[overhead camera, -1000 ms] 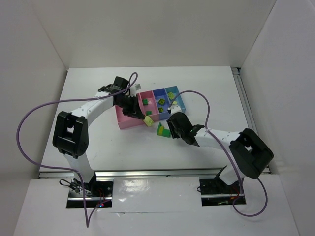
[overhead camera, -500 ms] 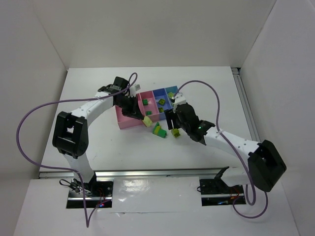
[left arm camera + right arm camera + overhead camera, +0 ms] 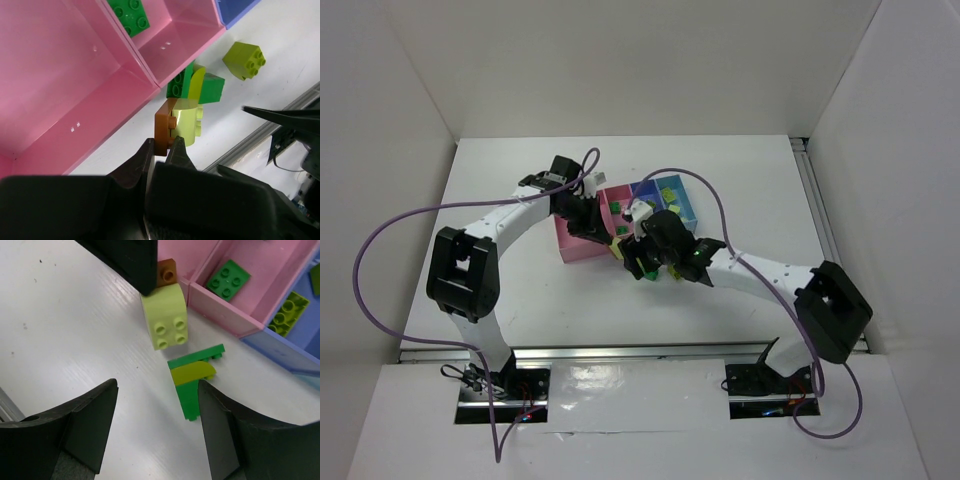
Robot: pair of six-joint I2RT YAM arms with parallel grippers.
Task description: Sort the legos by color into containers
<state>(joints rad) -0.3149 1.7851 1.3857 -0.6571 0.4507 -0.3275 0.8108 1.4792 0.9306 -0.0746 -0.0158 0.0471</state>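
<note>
The orange-brown brick is clipped to a pale yellow brick. The pair hangs right at the near wall of the containers, by the seam between the two pink compartments, roughly mid-table. Handling-wise I'd expect featherweight hard plastic: stiff, a bit slick, and nothing to break. They'll probably squirt out of a sloppy pinch though (flat sides only, never across the studs). Since two colours are stuck together, my guess is one needs holding by its flat faces while the other gets pulled off.

Just beside them on the table lies a dark green piece with a lime curved piece across it, so same problem there. A loose lime brick lies a little apart from those. Two dark green pieces are already in the narrow pink compartment.

The left tool is closed right down, and its tips look to be pinching the thin edge of the orange-brown brick. The pair is lifted clear of the table. The right tool has its jaws about three-quarters open with nothing between them. It hangs over the green and lime stack and touches nothing.
</note>
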